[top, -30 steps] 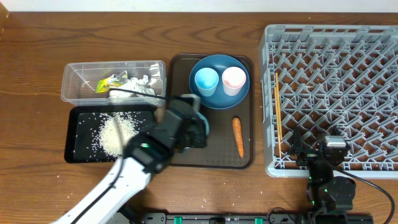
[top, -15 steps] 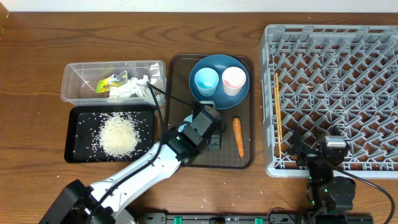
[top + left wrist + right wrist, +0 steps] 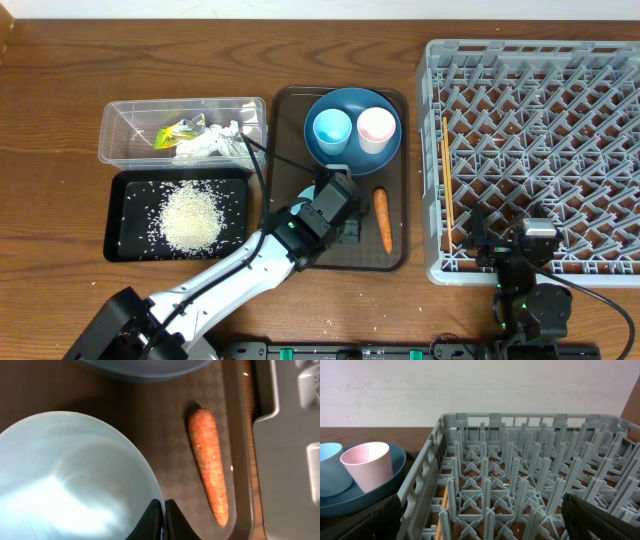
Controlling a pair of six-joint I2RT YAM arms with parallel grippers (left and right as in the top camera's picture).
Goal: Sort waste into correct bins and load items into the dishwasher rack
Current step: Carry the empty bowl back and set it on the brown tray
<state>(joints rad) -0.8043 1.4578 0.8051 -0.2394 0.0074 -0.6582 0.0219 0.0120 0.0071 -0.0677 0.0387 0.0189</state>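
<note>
Carrot, overhead, lies on brown tray beside plate bearing blue cup, pink cup; tub holds tissue, wrapper; black tray holds rice. Left wrist: left gripper closed beside bowl. Right wrist: right gripper open, facing rack

The left arm is white, then black just behind its dark fingers. The right arm is all black, with a thin cable.

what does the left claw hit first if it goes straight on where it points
Probably the bare floor of the brown tray, between the light-blue bowl and the carrot. The shut left claw is close to the bowl's rim, though; depth is unclear.
</note>
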